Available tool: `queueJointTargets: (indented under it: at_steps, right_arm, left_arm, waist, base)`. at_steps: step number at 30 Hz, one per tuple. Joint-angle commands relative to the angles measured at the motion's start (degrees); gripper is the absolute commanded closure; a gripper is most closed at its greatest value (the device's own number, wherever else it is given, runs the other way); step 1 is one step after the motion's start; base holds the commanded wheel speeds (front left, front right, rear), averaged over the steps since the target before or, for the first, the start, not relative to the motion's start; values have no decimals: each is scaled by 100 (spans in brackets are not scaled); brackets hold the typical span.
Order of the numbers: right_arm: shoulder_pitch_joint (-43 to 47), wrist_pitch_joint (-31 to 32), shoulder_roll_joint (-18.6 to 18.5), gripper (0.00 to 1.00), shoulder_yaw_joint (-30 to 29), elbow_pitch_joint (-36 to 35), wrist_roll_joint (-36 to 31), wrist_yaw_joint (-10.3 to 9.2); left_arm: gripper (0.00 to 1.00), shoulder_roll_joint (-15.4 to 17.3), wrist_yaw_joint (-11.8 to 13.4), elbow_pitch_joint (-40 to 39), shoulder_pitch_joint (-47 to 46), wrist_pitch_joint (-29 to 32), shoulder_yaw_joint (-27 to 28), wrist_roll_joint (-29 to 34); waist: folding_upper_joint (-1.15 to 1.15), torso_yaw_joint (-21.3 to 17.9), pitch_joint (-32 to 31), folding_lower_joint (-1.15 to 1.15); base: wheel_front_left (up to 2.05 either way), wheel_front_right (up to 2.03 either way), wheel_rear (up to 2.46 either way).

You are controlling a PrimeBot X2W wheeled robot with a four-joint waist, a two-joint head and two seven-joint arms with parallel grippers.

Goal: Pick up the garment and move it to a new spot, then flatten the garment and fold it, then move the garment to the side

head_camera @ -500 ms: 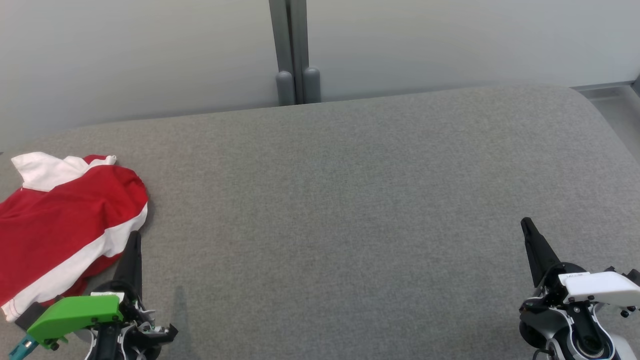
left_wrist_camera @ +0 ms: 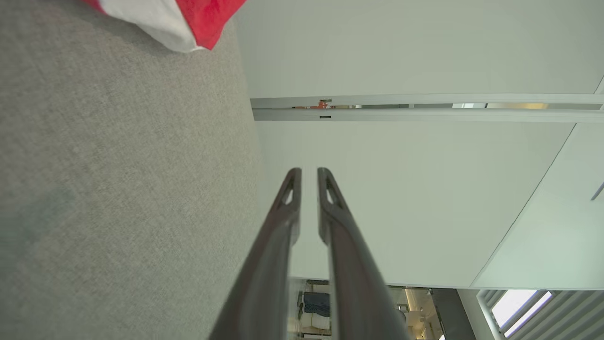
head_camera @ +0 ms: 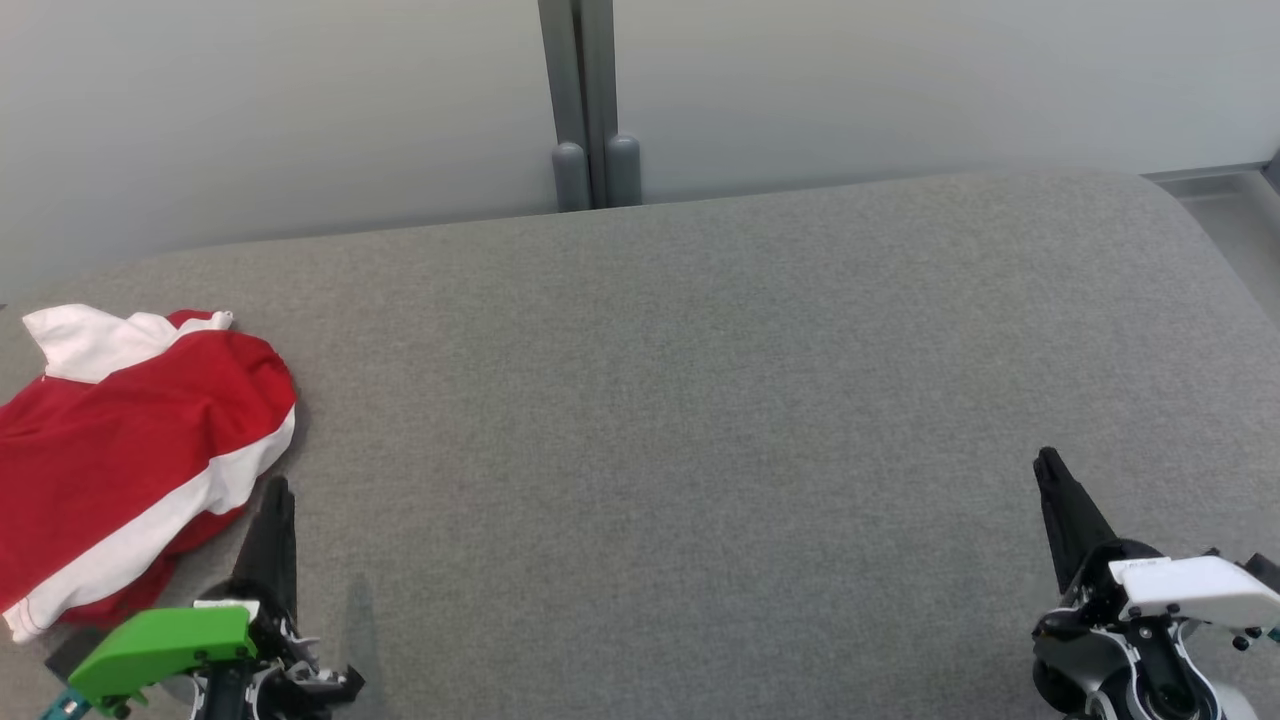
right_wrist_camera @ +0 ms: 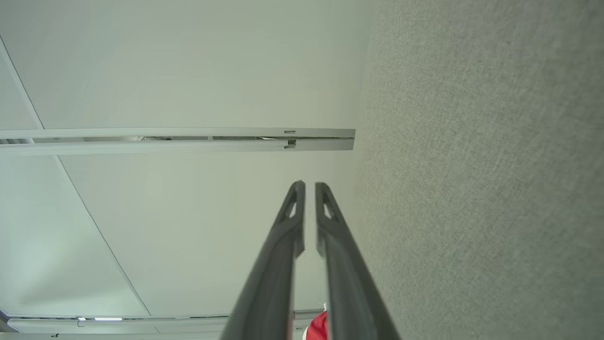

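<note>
- Garment (head_camera: 120,440): a red piece with a white collar and a white stripe, lying bunched at the far left of the grey bench (head_camera: 700,400), partly cut off by the left edge of the head view.
- Its stripe, and with it the long axis, is seen to run on a slant from the near left toward the far right. The collar is turned to the far side, toward the wall (head_camera: 300,100).
- Whether it has been folded cannot be told for certain; it is judged a loose bundle rather than a flat, squared fold.
- The left tool (head_camera: 278,495) is found just beside the garment's near right edge, seemingly not touching it. The cloth lies to the tool's left and slightly ahead.
- In the left wrist view the left tool's jaws are seen narrow, a slim gap between them and nothing held.
- The right tool (head_camera: 1048,465) is well apart, at the bench's near right corner, equally narrow and empty.
- Any coming grasp is judged to fall to the left arm, by far the nearer; a wider jaw and a short reach leftward would be called for.
</note>
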Motion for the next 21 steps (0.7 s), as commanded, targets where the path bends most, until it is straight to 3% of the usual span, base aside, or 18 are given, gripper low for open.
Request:
queueJointTargets:
  at_steps: [1, 13, 21]
  right_arm:
    - [19, -7, 10, 0, 6, 29, -3, 0]
    - [180, -288, 33, 0, 66, 141, -264, 0]
    - [185, -503, 21, 0, -39, 23, -997, 1]
  left_arm:
    - [0, -8, 0, 26, 28, -6, -12, 2]
    - [0, -20, 4, 62, 170, -286, -343, 111]
    - [0, -11, 2, -67, 153, -499, -470, 549]
  waist:
    - [0, 0, 0, 0]
    - [0, 2, 2, 0]
    - [0, 4, 8, 0]
  base:
    - [0, 0, 0]
    - [0, 0, 0]
    - [0, 0, 0]
